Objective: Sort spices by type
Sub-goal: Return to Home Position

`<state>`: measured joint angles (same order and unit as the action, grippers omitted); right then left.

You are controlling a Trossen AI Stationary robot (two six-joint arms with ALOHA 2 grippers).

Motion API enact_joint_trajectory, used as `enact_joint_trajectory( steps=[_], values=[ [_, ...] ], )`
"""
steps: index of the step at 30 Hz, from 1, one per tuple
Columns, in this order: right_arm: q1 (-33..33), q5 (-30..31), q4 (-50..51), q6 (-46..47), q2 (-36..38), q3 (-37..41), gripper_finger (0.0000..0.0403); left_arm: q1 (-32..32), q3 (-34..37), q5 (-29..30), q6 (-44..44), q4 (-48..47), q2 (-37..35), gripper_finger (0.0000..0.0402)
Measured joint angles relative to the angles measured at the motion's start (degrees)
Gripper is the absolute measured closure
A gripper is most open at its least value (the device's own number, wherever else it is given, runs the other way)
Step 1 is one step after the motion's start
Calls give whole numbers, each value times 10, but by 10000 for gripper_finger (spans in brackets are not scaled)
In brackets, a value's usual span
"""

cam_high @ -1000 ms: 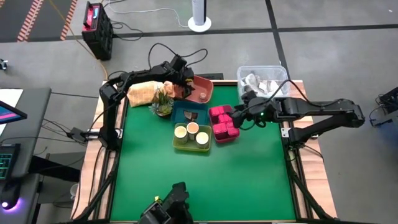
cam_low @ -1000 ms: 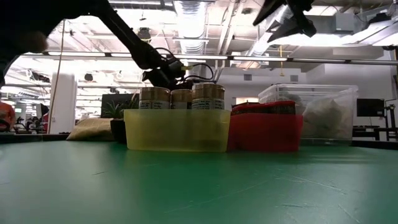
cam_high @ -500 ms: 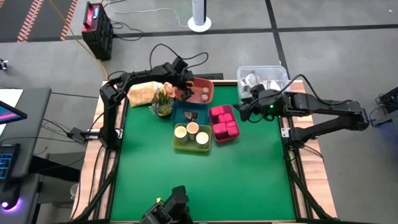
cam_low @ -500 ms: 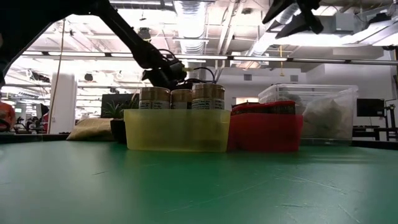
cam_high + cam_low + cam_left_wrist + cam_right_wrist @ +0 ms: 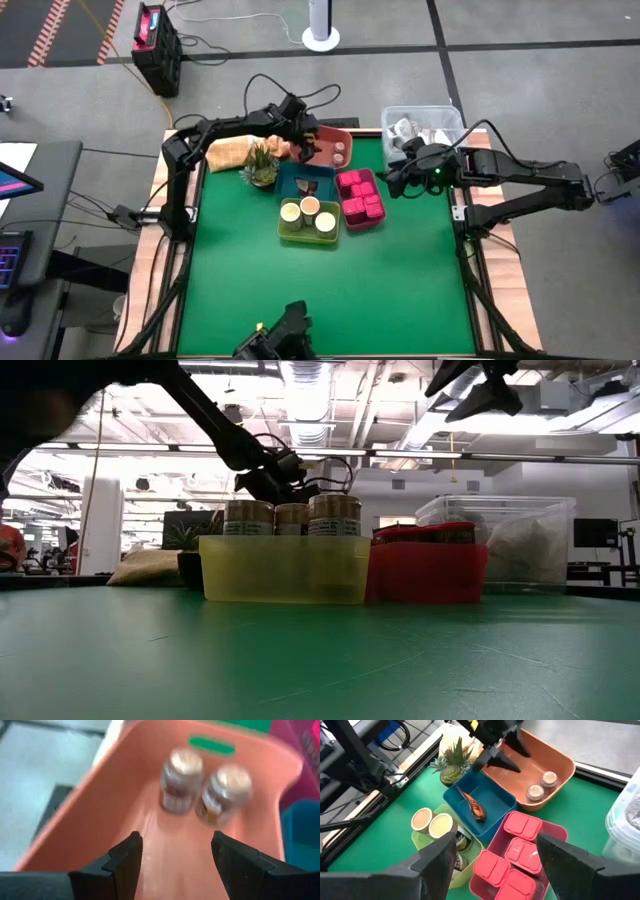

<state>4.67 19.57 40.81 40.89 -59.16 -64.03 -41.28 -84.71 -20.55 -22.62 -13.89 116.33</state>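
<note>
Three tan jars (image 5: 308,213) stand in the yellow-green tray (image 5: 290,234). Several magenta blocks (image 5: 362,196) fill the magenta tray (image 5: 347,215). A brown lump (image 5: 476,809) lies in the blue tray (image 5: 290,180). Two more jars (image 5: 202,787) stand at the right end of the salmon tray (image 5: 345,135). My left gripper (image 5: 175,840) is open over that tray's left end (image 5: 520,755). My right gripper (image 5: 495,860) is open and empty, high beside the magenta tray's right side (image 5: 392,180). My left gripper's open fingers (image 5: 505,760) point down into the salmon tray's left end, from the table's left. Whether they touch the tray's floor or wall, I cannot tell. They hold nothing between them.
A small potted plant (image 5: 262,165) and a tan bag (image 5: 230,150) sit left of the trays. A clear plastic bin (image 5: 425,125) stands at the far right corner. The green table (image 5: 320,290) is bare nearer the front edge.
My left gripper has gone a little toward the table's right edge, and the salmon tray with its two jars has slid that way too. My right gripper has drawn back from over the magenta tray, up and toward the right edge, staying open.
</note>
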Motion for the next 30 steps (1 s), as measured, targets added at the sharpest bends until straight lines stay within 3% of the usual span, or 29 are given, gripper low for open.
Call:
enact_joint_trajectory(
  steps=[3, 5, 8, 17, 23, 30],
  values=[
    [0, -1, 1, 0, -1, 0, 102, 1, 0, 11, -1, -45, 0, 177],
    [0, -1, 1, -2, -1, 0, 102, 0, 0, -13, 5, -54, 0, 177],
    [0, -1, 0, -2, -1, 0, 102, -3, 0, -68, 21, -41, 0, 178],
    [0, -5, 10, -9, 0, 0, 102, 0, 0, -89, 4, 13, -8, 178],
    [0, -26, 11, -21, 38, 11, 102, 5, 1, -51, 6, 5, -85, 178],
    [-1, -31, -51, -21, 190, 122, 102, 58, 11, 14, 43, -39, -225, 178]
  ],
)
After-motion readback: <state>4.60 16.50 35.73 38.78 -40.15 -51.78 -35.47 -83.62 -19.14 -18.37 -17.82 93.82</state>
